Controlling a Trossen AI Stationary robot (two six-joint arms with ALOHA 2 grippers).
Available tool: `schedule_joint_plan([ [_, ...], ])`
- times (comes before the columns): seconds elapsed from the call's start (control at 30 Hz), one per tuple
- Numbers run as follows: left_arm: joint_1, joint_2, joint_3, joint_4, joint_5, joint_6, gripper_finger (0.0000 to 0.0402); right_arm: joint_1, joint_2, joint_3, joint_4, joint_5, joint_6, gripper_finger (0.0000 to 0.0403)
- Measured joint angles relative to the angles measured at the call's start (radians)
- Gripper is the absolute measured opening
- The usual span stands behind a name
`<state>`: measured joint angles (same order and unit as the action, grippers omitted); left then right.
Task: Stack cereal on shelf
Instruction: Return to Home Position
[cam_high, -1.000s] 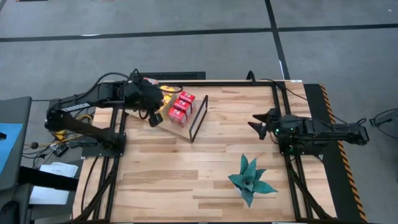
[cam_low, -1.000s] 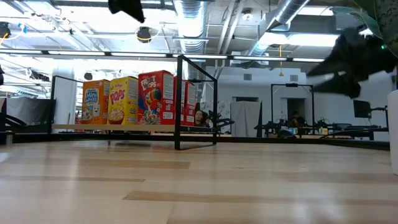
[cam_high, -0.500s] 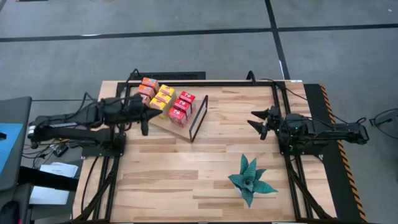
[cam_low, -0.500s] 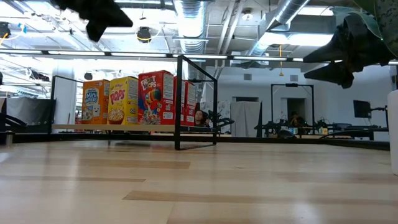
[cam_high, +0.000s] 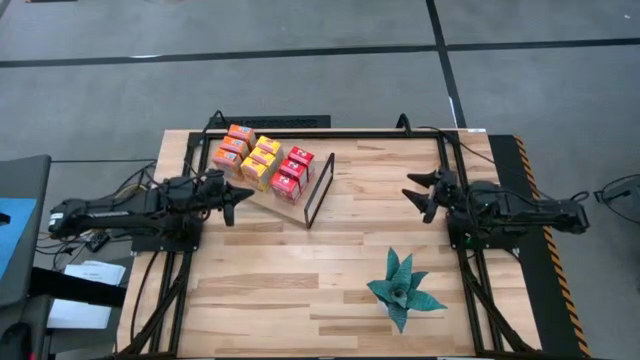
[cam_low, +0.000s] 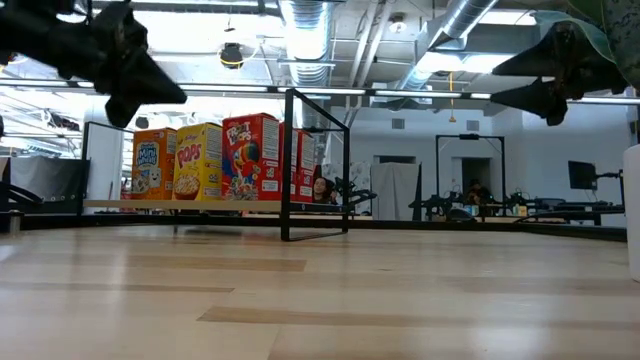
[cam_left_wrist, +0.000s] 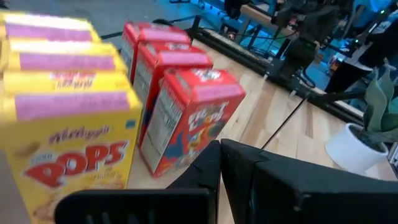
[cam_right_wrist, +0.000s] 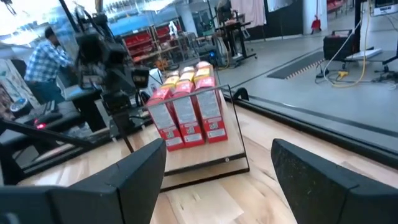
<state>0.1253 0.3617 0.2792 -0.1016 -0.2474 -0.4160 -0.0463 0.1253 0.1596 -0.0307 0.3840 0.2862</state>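
Note:
Several cereal boxes (cam_high: 262, 160) in orange, yellow and red stand upright in rows on the shelf board (cam_high: 266, 198), near the table's far left corner. The board's thin black frame (cam_high: 320, 188) stands at its right end. My left gripper (cam_high: 235, 197) hovers just left of the board's near end, above the table, with its fingers shut; its wrist view looks at the yellow and red boxes (cam_left_wrist: 186, 118). My right gripper (cam_high: 425, 190) hangs open over the table's right side, facing the boxes (cam_right_wrist: 186, 112) from far off.
A green spiky plant (cam_high: 403, 290) in a white pot stands on the table's near right part. A black rail frames the tabletop (cam_high: 300, 300). Bare wood lies between the shelf and the right gripper. A person (cam_right_wrist: 53, 56) sits beyond the table.
My left gripper has drawn back from above the cereal boxes toward the table's left edge and come down, its arm now stretched low beside the shelf. The orange boxes it covered now show. My right gripper has risen a little. The boxes have stayed put.

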Motion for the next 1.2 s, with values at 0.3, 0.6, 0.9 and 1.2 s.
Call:
schedule_joint_plan([
  [0.3, 0.000, -0.066, -0.152, 0.127, 0.009, -0.051, 0.0000, 0.000, -0.121, 0.001, -0.147, 0.003, 0.053, 0.0317],
  [0.6, -0.002, -0.082, -0.234, 0.186, 0.027, -0.108, 0.0000, 0.027, -0.116, -0.123, 0.016, -0.083, 0.124, 0.0317],
  [0.9, -0.002, -0.081, -0.268, 0.185, -0.015, -0.120, 0.0000, 0.045, -0.079, -0.151, 0.112, -0.056, 0.056, 0.0317],
  [1.2, -0.002, -0.081, -0.269, 0.168, 0.002, -0.150, 0.0000, 0.045, -0.080, -0.152, 0.102, -0.066, 0.056, 0.0317],
])
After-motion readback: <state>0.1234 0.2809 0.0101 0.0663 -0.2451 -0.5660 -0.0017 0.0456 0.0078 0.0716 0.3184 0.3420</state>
